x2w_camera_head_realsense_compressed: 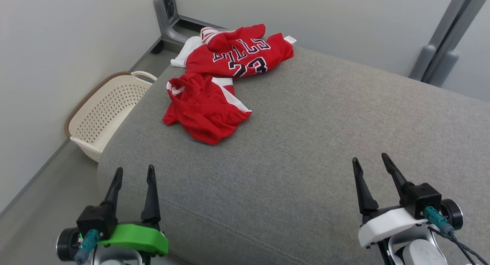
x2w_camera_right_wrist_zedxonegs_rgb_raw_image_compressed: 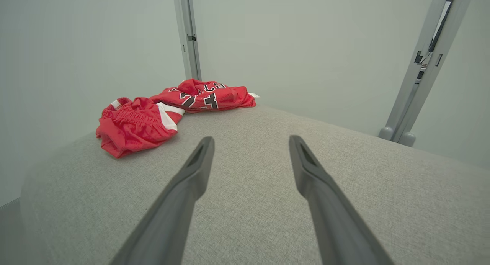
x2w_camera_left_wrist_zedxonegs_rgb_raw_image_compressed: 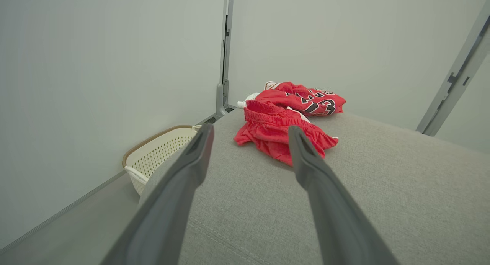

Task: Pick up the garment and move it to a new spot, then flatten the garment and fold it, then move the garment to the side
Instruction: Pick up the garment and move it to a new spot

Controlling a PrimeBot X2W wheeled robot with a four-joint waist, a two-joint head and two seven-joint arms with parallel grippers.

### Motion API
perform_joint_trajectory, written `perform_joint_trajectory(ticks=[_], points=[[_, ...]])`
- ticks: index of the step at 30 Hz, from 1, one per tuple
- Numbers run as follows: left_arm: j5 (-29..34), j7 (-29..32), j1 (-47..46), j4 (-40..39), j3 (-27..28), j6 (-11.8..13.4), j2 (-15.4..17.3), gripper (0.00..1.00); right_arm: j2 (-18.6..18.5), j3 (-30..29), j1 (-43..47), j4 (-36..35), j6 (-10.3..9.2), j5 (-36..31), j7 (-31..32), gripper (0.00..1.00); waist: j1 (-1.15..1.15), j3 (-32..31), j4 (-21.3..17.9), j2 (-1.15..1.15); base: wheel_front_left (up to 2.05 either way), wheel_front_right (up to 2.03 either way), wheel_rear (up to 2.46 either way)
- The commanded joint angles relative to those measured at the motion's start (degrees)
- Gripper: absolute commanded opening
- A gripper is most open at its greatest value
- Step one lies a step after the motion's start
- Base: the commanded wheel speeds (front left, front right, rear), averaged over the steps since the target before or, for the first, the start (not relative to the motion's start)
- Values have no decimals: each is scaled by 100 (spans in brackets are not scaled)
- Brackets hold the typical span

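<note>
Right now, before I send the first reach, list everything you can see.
shorts: one, red with white stripe, crumpled on the cushion's far left
jersey: one, red, number 23, crumpled just beyond the shorts
white cloth: one piece, at the jersey's left edge; cannot tell whether separate
cushion: one, grey fabric, under the garments
basket: one, cream, brown rim, on the floor left of the cushion
frame posts: two, grey, by the back wall
left gripper: open, lower left
right gripper: open, lower right

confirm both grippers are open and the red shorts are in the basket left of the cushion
No: the shorts lie on the cushion, not in the basket left of it, as the head view shows. The left gripper and right gripper are open.
</note>
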Motion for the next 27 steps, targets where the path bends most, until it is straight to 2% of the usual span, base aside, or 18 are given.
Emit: perform_joint_trajectory(ticks=[1, 5, 7, 13, 17, 22, 27], points=[[-60, 116, -255, -65, 18, -89, 100, 100, -23, -50, 46, -30, -2, -57, -22, 100, 0, 103, -135, 0, 0, 0, 0], [-515, 589, -732, -253, 141, -372, 198, 100, -23, -79, 16, -53, -2, -135, -22, 100, 0, 230, -312, 0, 0, 0, 0], [-594, 746, -910, -305, 188, -428, 299, 100, -23, -85, 6, -57, -2, -159, -22, 100, 0, 267, -362, 0, 0, 0, 0], [-893, 1888, -1987, -338, 158, -673, 1077, 100, -23, -60, -134, -70, -2, -295, -22, 100, 0, 535, -767, 0, 0, 0, 0], [-1057, 2444, -2553, -156, 97, -730, 1498, 100, -23, -70, -206, -75, -2, -375, -20, 100, 0, 743, -1068, 0, 0, 0, 0], [-1689, 3128, -3013, 164, -140, -767, 1790, 100, -22, -62, -311, -103, -2, -478, 5, 100, 0, 983, -1421, 0, 0, 0, 0], [-2027, 3504, -3315, 485, -626, -770, 2212, 100, -23, -92, -446, -195, -2, -621, 57, 100, 0, 1313, -1737, 0, 0, 0, 0]])
